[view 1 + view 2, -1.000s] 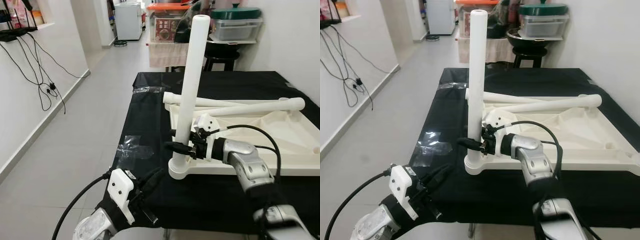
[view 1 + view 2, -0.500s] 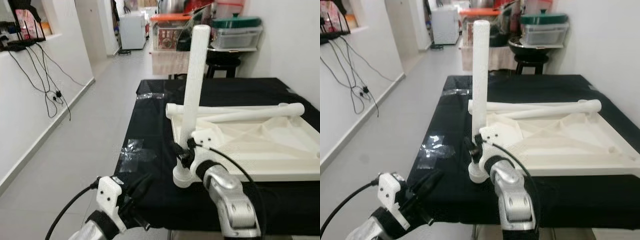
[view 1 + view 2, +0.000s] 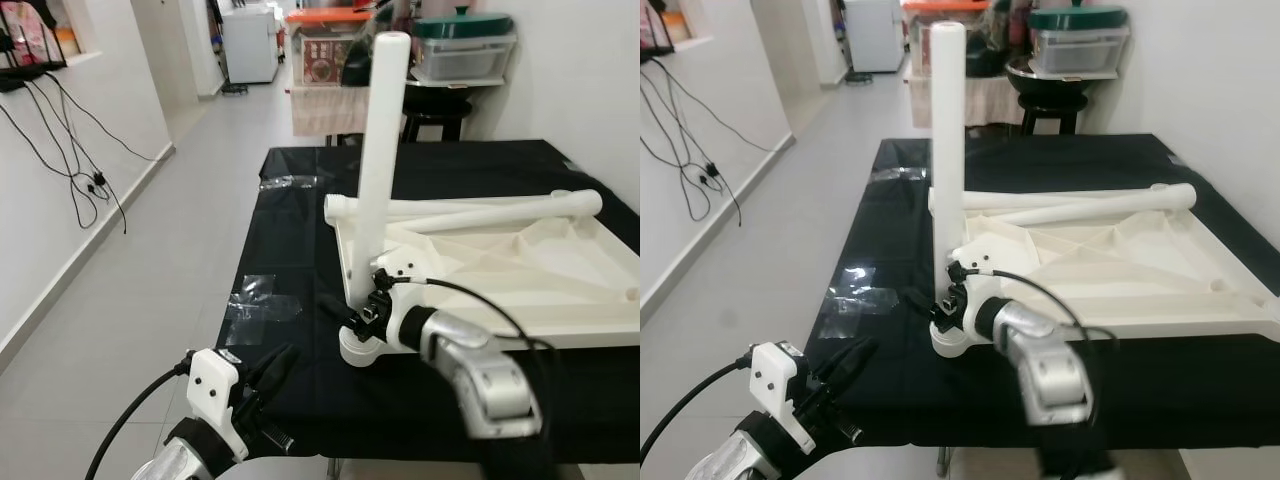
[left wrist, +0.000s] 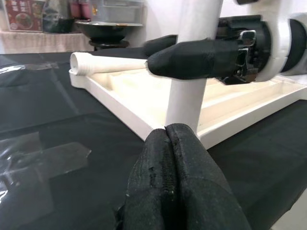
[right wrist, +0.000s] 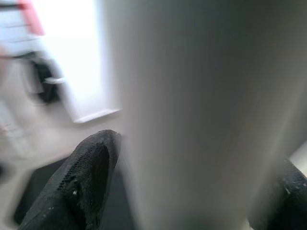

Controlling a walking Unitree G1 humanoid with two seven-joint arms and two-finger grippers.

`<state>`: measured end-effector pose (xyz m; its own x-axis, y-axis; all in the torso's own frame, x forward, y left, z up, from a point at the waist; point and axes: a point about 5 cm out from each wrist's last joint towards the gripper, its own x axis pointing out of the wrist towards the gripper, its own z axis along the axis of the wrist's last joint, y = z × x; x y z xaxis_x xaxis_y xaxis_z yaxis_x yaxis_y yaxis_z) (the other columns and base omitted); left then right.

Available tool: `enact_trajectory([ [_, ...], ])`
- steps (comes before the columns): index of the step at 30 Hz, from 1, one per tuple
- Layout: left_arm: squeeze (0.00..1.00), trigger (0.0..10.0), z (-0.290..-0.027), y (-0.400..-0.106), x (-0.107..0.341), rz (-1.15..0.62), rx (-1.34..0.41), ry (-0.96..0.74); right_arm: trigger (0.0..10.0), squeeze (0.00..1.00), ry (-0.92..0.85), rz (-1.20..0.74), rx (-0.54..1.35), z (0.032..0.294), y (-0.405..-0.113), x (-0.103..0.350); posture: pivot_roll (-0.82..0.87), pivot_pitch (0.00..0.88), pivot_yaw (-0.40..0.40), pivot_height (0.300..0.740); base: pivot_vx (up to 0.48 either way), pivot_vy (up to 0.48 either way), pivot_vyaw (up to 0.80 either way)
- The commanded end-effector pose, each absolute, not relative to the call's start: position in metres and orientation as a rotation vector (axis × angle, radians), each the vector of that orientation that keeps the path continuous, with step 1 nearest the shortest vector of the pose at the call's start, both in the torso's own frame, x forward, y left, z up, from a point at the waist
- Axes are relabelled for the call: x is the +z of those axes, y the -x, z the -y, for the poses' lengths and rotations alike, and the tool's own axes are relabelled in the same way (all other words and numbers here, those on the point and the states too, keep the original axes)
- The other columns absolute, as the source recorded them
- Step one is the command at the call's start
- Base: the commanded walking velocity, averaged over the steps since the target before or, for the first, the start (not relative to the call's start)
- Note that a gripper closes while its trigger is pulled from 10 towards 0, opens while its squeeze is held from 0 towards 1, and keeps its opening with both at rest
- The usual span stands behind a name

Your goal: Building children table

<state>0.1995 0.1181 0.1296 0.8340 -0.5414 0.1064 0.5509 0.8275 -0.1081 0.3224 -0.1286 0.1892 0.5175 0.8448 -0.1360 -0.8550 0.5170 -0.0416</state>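
On my far left a white wall runs down the corridor, black cables hanging on it over a pale tiled floor. My left gripper hangs low at the near left corner of the black-covered table, just off its edge; its two black fingers are pressed together on nothing, pointing toward the foot of the leg. A strip of clear tape lies on the cloth beyond that claw, near the table's left edge.

Next comes the upright table leg, a white tube that stands in its round socket at the near left corner of the upside-down white tabletop. My right gripper reaches in from the right and grips the leg low down, just above the socket; from my wrist the tube sits between my two fingers, one on each side, clamped on it.

Further right, two loose legs lie crossed over the far edge of the tabletop. Behind the table stand storage boxes with a green lid and an orange one.
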Motion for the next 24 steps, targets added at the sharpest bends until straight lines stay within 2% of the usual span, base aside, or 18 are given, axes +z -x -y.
enact_trajectory([
  [1,0.0,10.0,-0.119,-0.199,0.126,0.053,-0.567,0.133,10.0,0.0,0.106,-0.117,1.095,0.126,-0.323,0.187,0.02,0.009,0.019,0.74,0.0,0.0,0.0],
  [4,0.0,10.0,-0.119,-0.199,0.126,0.052,-0.562,0.121,10.0,0.0,0.143,-0.148,1.14,0.132,-0.331,0.187,0.03,0.006,0.022,0.74,0.0,0.0,0.0],
  [5,0.0,10.0,-0.119,-0.199,0.126,0.053,-0.559,0.117,8.4,0.0,0.124,-0.15,1.13,0.138,-0.339,0.189,0.03,0.007,0.015,0.74,0.0,0.0,0.0],
  [6,0.0,10.0,-0.119,-0.199,0.126,0.053,-0.559,0.117,8.4,0.0,0.124,-0.15,1.13,0.138,-0.339,0.189,0.03,0.007,0.015,0.74,0.0,0.0,0.0],
  [7,0.0,10.0,-0.119,-0.199,0.126,0.053,-0.556,0.113,6.0,0.0,0.109,-0.146,1.123,0.141,-0.344,0.191,0.03,0.007,0.015,0.74,0.0,0.0,0.0],
  [8,0.0,10.0,-0.118,-0.198,0.127,0.054,-0.552,0.109,0.0,0.0,0.08,-0.143,1.13,0.145,-0.346,0.193,0.03,0.014,0.013,0.74,0.0,0.0,0.0],
  [13,0.0,10.0,-0.118,-0.197,0.127,0.056,-0.548,0.104,0.0,0.0,0.027,-0.139,1.176,0.156,-0.345,0.193,0.03,0.017,0.014,0.74,0.0,0.0,0.0],
  [18,0.0,10.0,-0.117,-0.197,0.129,0.058,-0.548,0.098,0.0,0.0,-0.041,-0.145,1.186,0.174,-0.328,0.181,0.02,0.029,0.022,0.74,0.0,0.0,0.0],
  [19,0.0,10.0,-0.117,-0.197,0.129,0.058,-0.548,0.098,0.0,0.0,-0.041,-0.145,1.186,0.174,-0.328,0.181,0.02,0.029,0.022,0.74,0.0,0.0,0.0],
  [20,0.0,10.0,-0.117,-0.197,0.129,0.058,-0.546,0.084,0.0,0.0,-0.042,-0.164,1.193,0.175,-0.314,0.168,0.02,0.038,0.034,0.74,0.0,0.0,0.0],
  [23,0.0,10.0,-0.118,-0.197,0.129,0.058,-0.546,0.08,0.0,0.0,-0.029,-0.167,1.173,0.173,-0.309,0.162,0.02,0.041,0.038,0.74,0.0,0.0,0.0],
  [24,0.0,10.0,-0.12,-0.198,0.129,0.057,-0.546,0.076,0.0,0.0,-0.029,-0.185,1.126,0.164,-0.301,0.154,0.02,0.051,0.042,0.74,0.0,0.0,0.0],
])
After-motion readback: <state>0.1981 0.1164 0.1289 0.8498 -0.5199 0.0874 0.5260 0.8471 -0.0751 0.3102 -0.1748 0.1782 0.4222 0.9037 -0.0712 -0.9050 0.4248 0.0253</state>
